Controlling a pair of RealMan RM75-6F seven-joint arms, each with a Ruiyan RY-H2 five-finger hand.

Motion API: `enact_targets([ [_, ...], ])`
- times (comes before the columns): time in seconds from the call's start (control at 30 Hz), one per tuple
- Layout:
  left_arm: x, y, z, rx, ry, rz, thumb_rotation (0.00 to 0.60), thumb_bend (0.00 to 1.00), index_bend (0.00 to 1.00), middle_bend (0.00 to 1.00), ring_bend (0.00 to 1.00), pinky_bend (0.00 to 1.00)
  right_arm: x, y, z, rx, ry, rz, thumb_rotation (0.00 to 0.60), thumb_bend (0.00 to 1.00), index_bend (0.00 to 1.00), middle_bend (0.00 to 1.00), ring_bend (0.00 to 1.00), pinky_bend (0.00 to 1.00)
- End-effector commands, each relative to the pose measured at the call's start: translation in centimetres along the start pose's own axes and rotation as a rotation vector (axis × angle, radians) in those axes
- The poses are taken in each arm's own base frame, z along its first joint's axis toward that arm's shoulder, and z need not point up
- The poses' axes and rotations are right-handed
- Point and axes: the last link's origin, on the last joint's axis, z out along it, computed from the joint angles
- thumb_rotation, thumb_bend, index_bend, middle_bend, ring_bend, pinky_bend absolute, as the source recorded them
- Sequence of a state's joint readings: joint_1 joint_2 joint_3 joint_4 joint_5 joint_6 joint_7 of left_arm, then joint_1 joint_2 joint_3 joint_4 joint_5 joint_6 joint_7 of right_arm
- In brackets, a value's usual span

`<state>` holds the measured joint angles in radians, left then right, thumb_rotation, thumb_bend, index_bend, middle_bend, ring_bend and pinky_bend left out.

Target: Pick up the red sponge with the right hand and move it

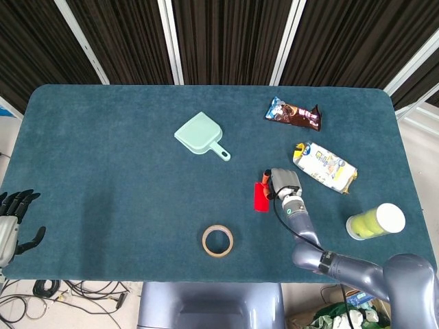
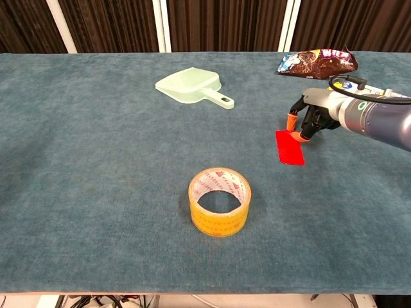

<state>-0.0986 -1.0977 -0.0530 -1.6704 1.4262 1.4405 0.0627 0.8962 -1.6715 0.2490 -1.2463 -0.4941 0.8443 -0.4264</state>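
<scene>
A: From the head view, where is the red sponge (image 1: 260, 197)?

B: Flat on the blue table (image 1: 103, 151), between the tape roll (image 1: 217, 240) and the yellow snack bag (image 1: 324, 166). The right robot hand (image 1: 280, 184) sits at its far right corner, fingers curled down toward the edge, probably to get a grip on such a thin, flat thing. The left robot hand (image 1: 14, 219) hovers above the table's left edge, fingers apart, holding nothing.

A: And the chest view?

B: The right robot hand (image 2: 308, 117) has its orange fingertips (image 2: 292, 120) at the red sponge's (image 2: 289, 147) far edge. The sponge lies flat, so I judge it not yet lifted. Whether the fingers pinch it or only touch, I cannot tell. The green dustpan (image 2: 192, 86) lies well apart.
</scene>
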Motion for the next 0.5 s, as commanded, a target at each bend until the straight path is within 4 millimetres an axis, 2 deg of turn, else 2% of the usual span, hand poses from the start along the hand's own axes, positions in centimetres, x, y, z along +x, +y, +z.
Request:
enact_targets([
  [0.03, 0.0, 0.02, 0.01, 0.0, 0.0, 0.0, 0.6, 0.35, 0.16, 0.12, 0.08, 0.06, -0.03, -0.11, -0.04, 0.003, 0.004, 0.0, 0.6, 0.37, 0.51, 0.93, 1.0, 1.0],
  [0.5, -0.02, 0.01, 0.01, 0.003, -0.001, 0.002, 0.6, 0.35, 0.16, 0.12, 0.08, 0.06, -0.09, -0.29, 0.14, -0.008, 0.039, 0.005, 0.6, 0.36, 0.51, 0.93, 1.0, 1.0],
])
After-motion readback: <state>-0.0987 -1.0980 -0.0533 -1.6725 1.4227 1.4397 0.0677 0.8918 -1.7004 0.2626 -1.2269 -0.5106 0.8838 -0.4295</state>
